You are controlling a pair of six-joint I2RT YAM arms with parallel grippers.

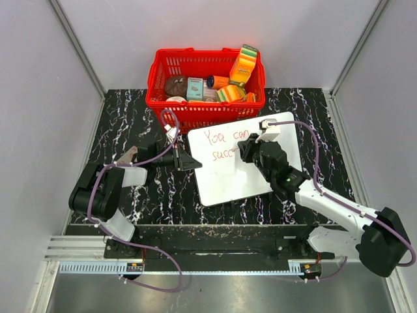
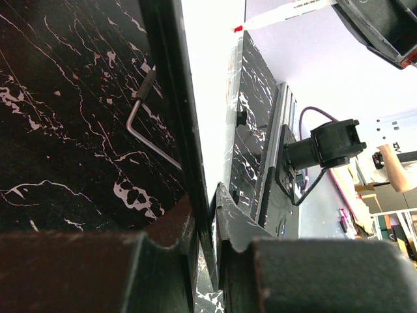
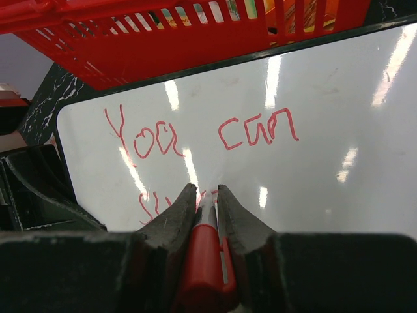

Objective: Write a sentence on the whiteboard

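Note:
The whiteboard (image 1: 251,173) lies tilted on the black marble table, in front of the basket. My left gripper (image 1: 193,161) is shut on the board's left edge; in the left wrist view its jaws (image 2: 212,208) pinch the thin board (image 2: 212,78) seen edge-on. My right gripper (image 1: 240,150) hovers over the board's upper middle, shut on a red marker (image 3: 205,254) whose red tip is at the surface, beyond the fingertips (image 3: 207,190). The sentence (image 3: 195,134) reads "You can" in red, with a second line starting "succ" (image 1: 222,156) partly hidden behind my right fingers.
A red basket (image 1: 195,116) holding several packaged goods stands just behind the whiteboard, its wall close to the board's top edge (image 3: 163,45). A bent metal rod (image 2: 140,117) lies on the marble table (image 1: 130,124) beside the board. Grey walls enclose the table.

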